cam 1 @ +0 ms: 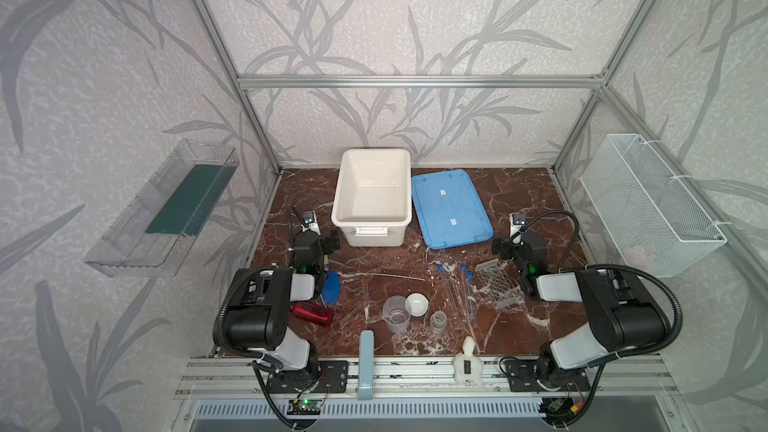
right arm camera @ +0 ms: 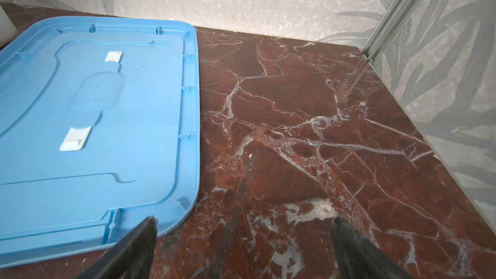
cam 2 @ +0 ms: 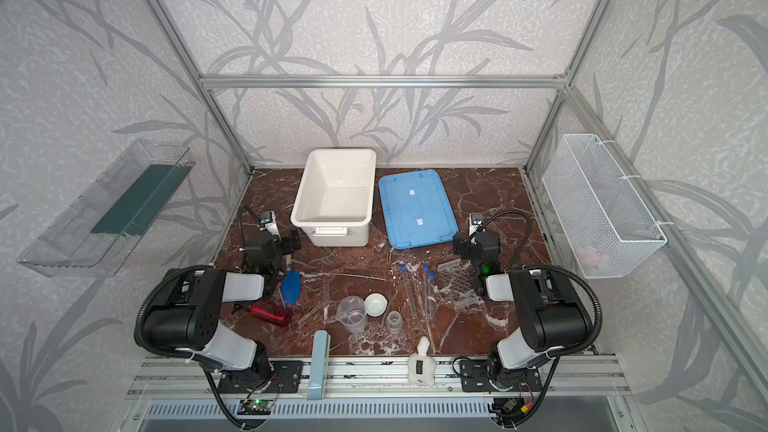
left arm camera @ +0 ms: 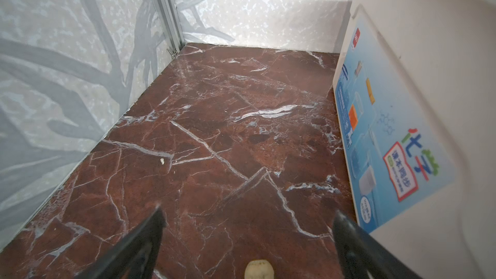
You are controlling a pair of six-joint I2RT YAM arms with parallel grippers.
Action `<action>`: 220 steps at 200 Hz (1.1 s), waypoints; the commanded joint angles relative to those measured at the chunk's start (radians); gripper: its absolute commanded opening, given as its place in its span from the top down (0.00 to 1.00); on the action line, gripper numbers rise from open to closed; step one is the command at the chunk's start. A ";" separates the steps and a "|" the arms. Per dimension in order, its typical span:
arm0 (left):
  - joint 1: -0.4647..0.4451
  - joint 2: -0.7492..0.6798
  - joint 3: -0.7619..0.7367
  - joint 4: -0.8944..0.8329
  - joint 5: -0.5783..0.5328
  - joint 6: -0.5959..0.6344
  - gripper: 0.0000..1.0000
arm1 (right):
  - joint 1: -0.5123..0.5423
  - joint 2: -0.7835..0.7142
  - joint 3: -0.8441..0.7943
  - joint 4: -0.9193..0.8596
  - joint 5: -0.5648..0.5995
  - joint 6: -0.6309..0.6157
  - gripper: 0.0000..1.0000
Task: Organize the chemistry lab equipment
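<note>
The lab equipment lies at the front of the marble table in both top views: a clear spouted beaker (cam 1: 397, 314), a white dish (cam 1: 417, 304), a smaller clear cup (cam 1: 438, 322), thin glass rods (cam 1: 360, 305), blue-capped test tubes (cam 1: 453, 289) and a clear perforated rack (cam 1: 498, 282). My left gripper (cam 1: 330, 243) (left arm camera: 247, 213) hangs open beside the white bin, behind the equipment. My right gripper (cam 1: 500, 247) (right arm camera: 245, 220) is open too, by the blue lid's near corner and just behind the rack. Neither holds anything.
A white bin (cam 1: 372, 168) and a blue lid (cam 1: 451, 209) lie at the back. A blue trowel (cam 1: 331, 288) and a red-handled tool (cam 1: 312, 312) sit by the left arm. The trowel's wooden handle end (left arm camera: 259, 269) shows between my left fingers. A wire basket (cam 1: 648, 201) hangs on the right wall.
</note>
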 commanded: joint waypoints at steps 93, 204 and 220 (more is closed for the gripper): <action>0.006 0.005 -0.002 0.025 0.006 0.008 0.01 | 0.004 -0.012 0.016 0.012 0.009 -0.003 0.01; 0.005 0.003 -0.008 0.034 0.000 0.005 0.01 | 0.004 -0.012 0.016 0.012 0.009 -0.002 0.01; 0.003 -0.001 -0.015 0.048 -0.027 -0.004 0.01 | 0.004 -0.015 0.011 0.020 0.010 -0.001 0.01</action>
